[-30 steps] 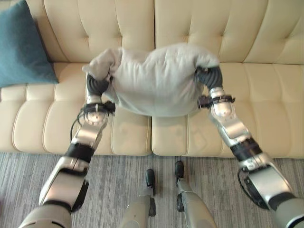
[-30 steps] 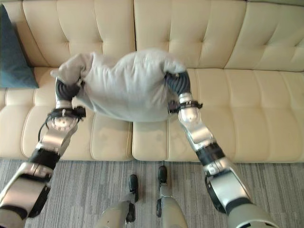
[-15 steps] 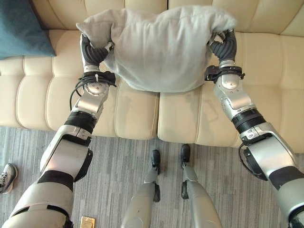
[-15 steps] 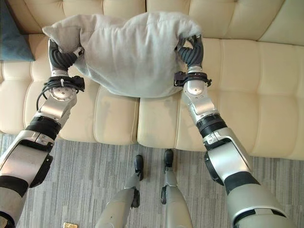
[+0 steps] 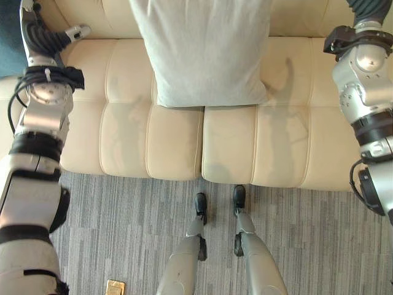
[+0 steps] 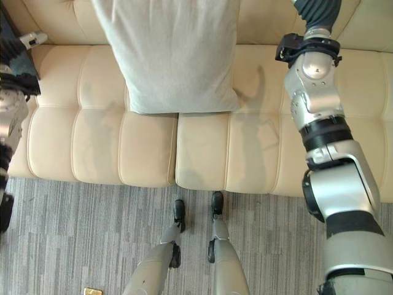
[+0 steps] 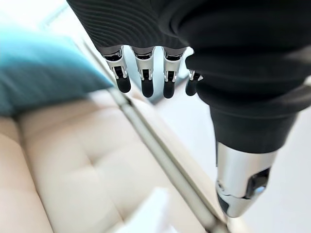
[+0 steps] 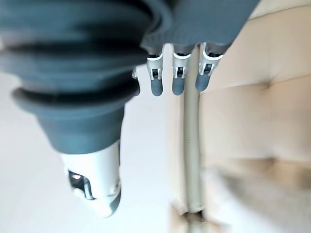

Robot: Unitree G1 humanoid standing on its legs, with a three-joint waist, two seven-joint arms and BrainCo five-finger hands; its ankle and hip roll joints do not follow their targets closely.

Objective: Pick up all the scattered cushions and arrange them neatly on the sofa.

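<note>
Cushions first, reading from the left: I see a teal cushion [image 7: 39, 73] in the left wrist view, leaning on the cream sofa [image 5: 178, 141] at its far left end. My left hand [image 5: 43, 40] is up over the left seat, near that cushion and well apart from the grey one. Its wrist view shows the fingers [image 7: 146, 80] straight in a row with the thumb out to the side, holding nothing.

The grey cushion [image 5: 206, 52] stands upright at the middle of the sofa, its lower edge on the seat just far of the centre seam, its top against the backrest. Neither hand touches it.

My right hand [image 8: 175, 63] is raised at the far right, over the backrest. Its fingers [image 8: 177, 77] are straight and loose, thumb apart, empty. Grey carpet [image 5: 123, 233] lies near the sofa front.
</note>
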